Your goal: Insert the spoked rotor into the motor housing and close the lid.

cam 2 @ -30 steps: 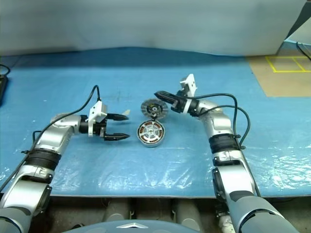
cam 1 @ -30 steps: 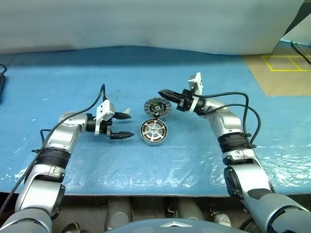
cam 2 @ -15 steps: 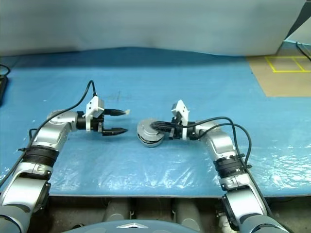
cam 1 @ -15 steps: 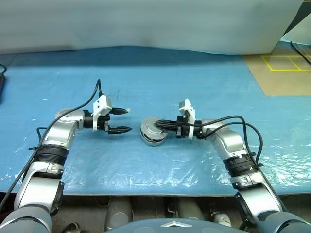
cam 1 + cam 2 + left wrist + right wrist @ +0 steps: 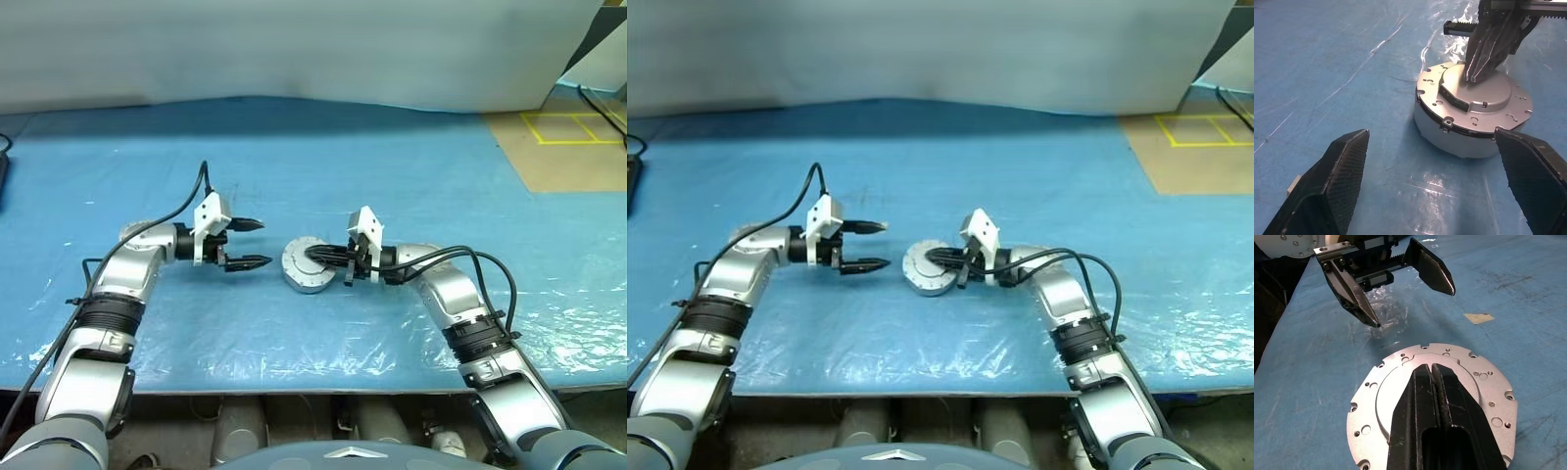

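The lid [image 5: 306,262], smooth grey face up with a raised central boss, lies flat on the motor housing [image 5: 1449,131], a round silver cup on the blue table. My right gripper [image 5: 312,257] is shut, and its fingertips [image 5: 1472,73] press down on the boss with nothing between them. Left of the housing, my left gripper [image 5: 263,243] hovers open and level, pointing at the housing, a short gap away. In the right wrist view my shut fingers [image 5: 1432,382] lie across the lid [image 5: 1400,396], with the left gripper [image 5: 1414,308] beyond. The spoked rotor is hidden.
A blue plastic-covered sheet [image 5: 294,157] covers the table. A small scrap of tape [image 5: 1479,318] lies near the left gripper. A tan floor patch with yellow markings [image 5: 558,137] is at the far right, and a pale backdrop [image 5: 294,49] closes the far side.
My right gripper came down and toward me with the lid at its tip and set the lid on the housing, covering the copper windings. The left gripper stayed put, open.
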